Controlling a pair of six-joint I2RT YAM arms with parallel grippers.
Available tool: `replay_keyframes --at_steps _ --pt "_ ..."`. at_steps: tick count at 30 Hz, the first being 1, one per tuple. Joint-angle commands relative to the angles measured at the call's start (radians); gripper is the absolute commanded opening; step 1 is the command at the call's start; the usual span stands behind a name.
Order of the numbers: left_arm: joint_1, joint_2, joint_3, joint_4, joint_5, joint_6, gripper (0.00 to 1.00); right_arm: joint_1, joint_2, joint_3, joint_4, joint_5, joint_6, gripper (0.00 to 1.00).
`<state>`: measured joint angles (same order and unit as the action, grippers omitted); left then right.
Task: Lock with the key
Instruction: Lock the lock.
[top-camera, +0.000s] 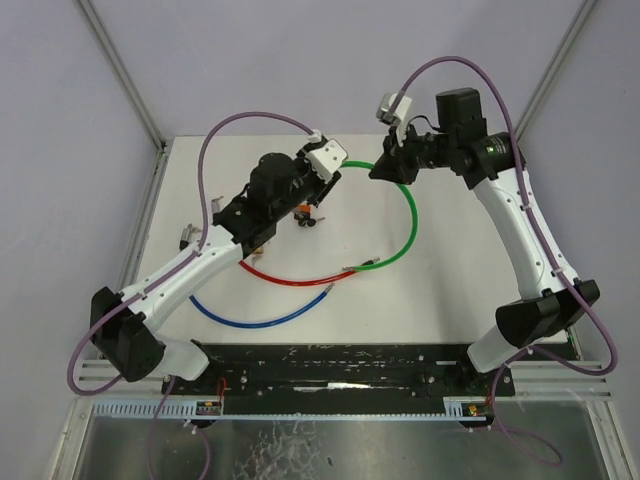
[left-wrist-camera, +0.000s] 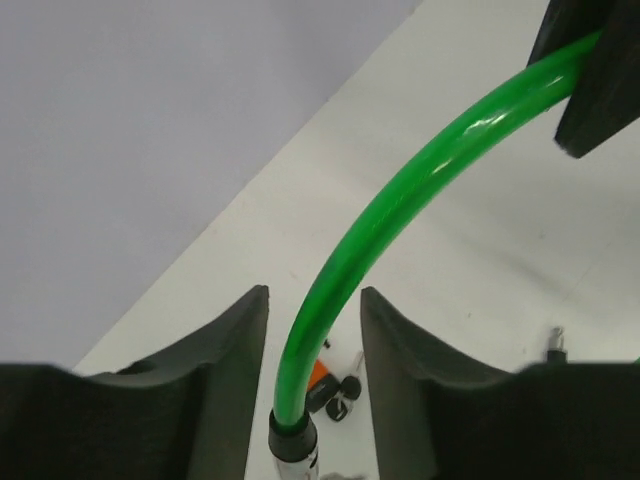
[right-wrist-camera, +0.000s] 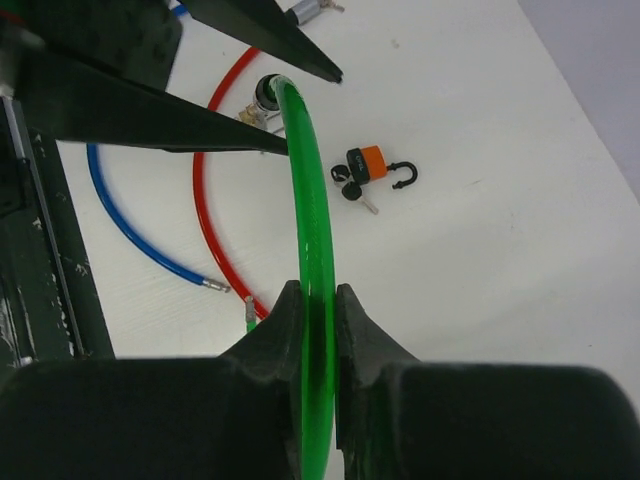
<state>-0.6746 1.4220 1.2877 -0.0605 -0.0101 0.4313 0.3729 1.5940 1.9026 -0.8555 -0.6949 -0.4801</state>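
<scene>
A white surface (top-camera: 460, 270) fills the middle of the top view. Behind it and to both sides of it stand plain pale lavender-grey walls (top-camera: 300, 60), with slim metal posts (top-camera: 120, 70) slanting up from its far corners. Along its near edge runs a black rail (top-camera: 340, 365), then a dull metal sheet (top-camera: 330, 445). Light is soft and even.

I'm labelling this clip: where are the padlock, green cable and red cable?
padlock (right-wrist-camera: 372, 163), right wrist view, on its orange body.
green cable (right-wrist-camera: 315, 230), right wrist view, middle of its visible length.
red cable (right-wrist-camera: 199, 200), right wrist view, left side of its curve.
</scene>
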Motion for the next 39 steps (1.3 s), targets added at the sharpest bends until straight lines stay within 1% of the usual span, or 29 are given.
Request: replay_keyframes --at_steps 1,3,5,7,11,12,14,15,18,20,22,24,26,29,35,39 --pt "0.009 -0.085 -0.013 0.196 0.032 -0.149 0.47 -0.094 -0.058 -0.026 0.171 -0.13 0.156 0.0" --pt "0.026 -0.102 -0.02 0.203 0.023 -0.234 0.49 -0.124 -0.074 -0.061 0.228 -0.126 0.199 0.0" --pt "0.051 -0.125 -0.029 0.212 0.023 -0.364 0.51 -0.153 -0.087 -0.089 0.288 -0.125 0.241 0.0" --pt "0.085 -0.161 -0.089 0.276 0.062 -0.508 0.56 -0.173 -0.09 -0.1 0.326 -0.111 0.273 0.0" --pt "0.16 -0.206 -0.266 0.585 0.23 -0.882 0.76 -0.181 -0.086 -0.089 0.387 -0.026 0.291 0.0" --pt "0.177 -0.197 -0.286 0.648 0.266 -0.996 0.79 -0.181 -0.079 -0.08 0.396 -0.003 0.289 0.0" --pt "0.205 -0.151 -0.287 0.75 0.327 -1.213 0.8 -0.181 -0.062 -0.065 0.428 0.032 0.291 0.0" --pt "0.211 -0.126 -0.27 0.765 0.335 -1.314 0.81 -0.18 -0.049 -0.065 0.449 0.044 0.294 0.0" --pt "0.211 -0.037 -0.201 0.741 0.328 -1.578 0.82 -0.179 -0.016 -0.056 0.489 0.062 0.296 0.0" --pt "0.207 0.009 -0.171 0.721 0.295 -1.719 0.84 -0.178 0.001 -0.054 0.503 0.071 0.296 0.0" --pt "0.188 0.045 -0.111 0.609 0.239 -1.788 0.86 -0.177 0.006 -0.061 0.52 0.072 0.303 0.0" --pt "0.165 0.083 -0.011 0.407 0.163 -1.796 0.9 -0.173 0.002 -0.067 0.527 0.069 0.308 0.0" --pt "0.153 0.124 0.064 0.293 0.116 -1.819 0.92 -0.162 -0.004 -0.078 0.529 0.071 0.298 0.0" --pt "0.15 0.161 0.108 0.274 0.06 -1.883 0.93 -0.138 -0.024 -0.1 0.527 0.083 0.274 0.0" --pt "0.142 0.254 0.268 0.082 0.008 -1.939 0.94 -0.082 -0.053 -0.123 0.512 0.106 0.237 0.0" --pt "0.142 0.278 0.3 0.05 -0.006 -1.957 0.9 -0.047 -0.077 -0.154 0.503 0.129 0.203 0.0"
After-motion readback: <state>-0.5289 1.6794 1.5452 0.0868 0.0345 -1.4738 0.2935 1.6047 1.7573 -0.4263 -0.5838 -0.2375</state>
